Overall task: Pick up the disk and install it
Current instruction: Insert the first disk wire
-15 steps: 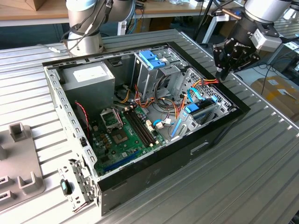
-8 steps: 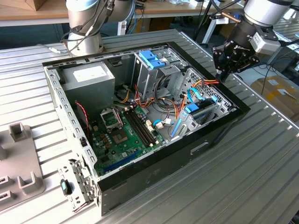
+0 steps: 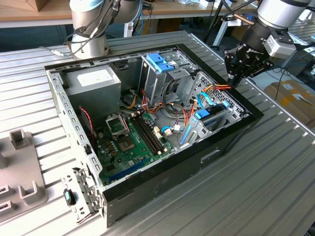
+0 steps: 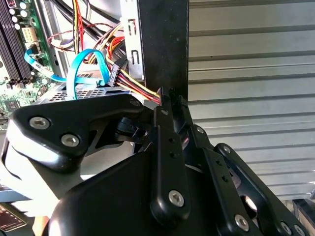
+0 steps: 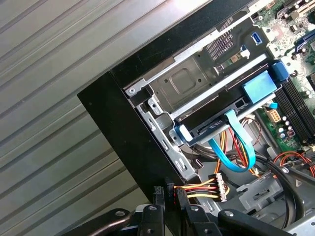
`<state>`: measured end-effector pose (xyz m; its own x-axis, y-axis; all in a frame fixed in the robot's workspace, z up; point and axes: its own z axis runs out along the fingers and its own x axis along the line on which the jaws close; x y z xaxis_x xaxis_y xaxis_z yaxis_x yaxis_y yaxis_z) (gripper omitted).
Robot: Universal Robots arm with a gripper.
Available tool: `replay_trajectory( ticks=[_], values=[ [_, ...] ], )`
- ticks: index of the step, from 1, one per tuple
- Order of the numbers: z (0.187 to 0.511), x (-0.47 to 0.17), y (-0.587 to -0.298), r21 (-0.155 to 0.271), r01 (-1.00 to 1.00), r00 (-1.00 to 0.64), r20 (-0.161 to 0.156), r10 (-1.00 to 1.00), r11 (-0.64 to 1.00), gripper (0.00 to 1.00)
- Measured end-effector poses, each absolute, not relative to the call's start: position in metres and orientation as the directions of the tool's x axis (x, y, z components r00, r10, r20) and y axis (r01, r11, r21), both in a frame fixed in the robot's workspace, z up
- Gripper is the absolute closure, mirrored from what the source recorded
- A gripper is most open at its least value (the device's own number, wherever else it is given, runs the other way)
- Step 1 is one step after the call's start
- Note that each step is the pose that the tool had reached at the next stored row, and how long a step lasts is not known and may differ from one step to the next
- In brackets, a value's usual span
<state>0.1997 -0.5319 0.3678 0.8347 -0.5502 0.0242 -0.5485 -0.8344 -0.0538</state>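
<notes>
The disk (image 3: 215, 117) lies flat in the drive bay at the right end of the open computer case (image 3: 162, 184), with a blue edge frame and a light blue data cable plugged into it. In the first wrist view the disk (image 5: 216, 118) sits under a metal bracket. My gripper (image 3: 232, 82) hangs over the case's right rim, above and beyond the disk. Its fingers (image 5: 179, 199) are close together at the black case wall (image 4: 162, 44). A bundle of red, yellow and black power wires (image 5: 199, 189) runs taut from a black connector (image 4: 117, 73) to the fingertips of my gripper (image 4: 170, 96) (image 5: 169, 192).
Inside the case are a metal drive cage with a blue handle (image 3: 160, 64), a grey power supply box (image 3: 93, 81) and the green motherboard (image 3: 128, 140). Grey fixtures (image 3: 19, 182) stand on the ribbed table at the exterior view's left. A second arm's base (image 3: 88, 34) stands behind the case.
</notes>
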Motion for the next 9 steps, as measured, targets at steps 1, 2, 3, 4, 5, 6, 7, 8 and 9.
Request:
replay_trajectory(
  ticks=[1, 2, 3, 4, 5, 6, 7, 8, 9],
  values=[
    [0.3679, 0.1996, -0.5319, -0.054, -0.548, 0.835, 0.024, -0.550, -0.834, 0.76],
    [0.3679, 0.1995, -0.5319, -0.054, -0.548, 0.835, 0.024, -0.550, -0.834, 0.76],
    [0.3679, 0.1995, -0.5329, -0.054, -0.548, 0.835, 0.024, -0.550, -0.834, 0.76],
    [0.3679, 0.1995, -0.5344, -0.054, -0.548, 0.835, 0.024, -0.550, -0.834, 0.76],
    [0.3679, 0.1995, -0.5351, -0.054, -0.548, 0.835, 0.024, -0.550, -0.834, 0.76],
    [0.3679, 0.1995, -0.5353, -0.054, -0.548, 0.835, 0.024, -0.550, -0.834, 0.76],
    [0.3679, 0.1995, -0.5353, -0.054, -0.548, 0.835, 0.024, -0.550, -0.834, 0.76],
    [0.3679, 0.1994, -0.5353, -0.054, -0.548, 0.835, 0.024, -0.550, -0.834, 0.76],
    [0.3679, 0.1993, -0.5354, -0.054, -0.548, 0.835, 0.024, -0.550, -0.834, 0.76]
  ],
)
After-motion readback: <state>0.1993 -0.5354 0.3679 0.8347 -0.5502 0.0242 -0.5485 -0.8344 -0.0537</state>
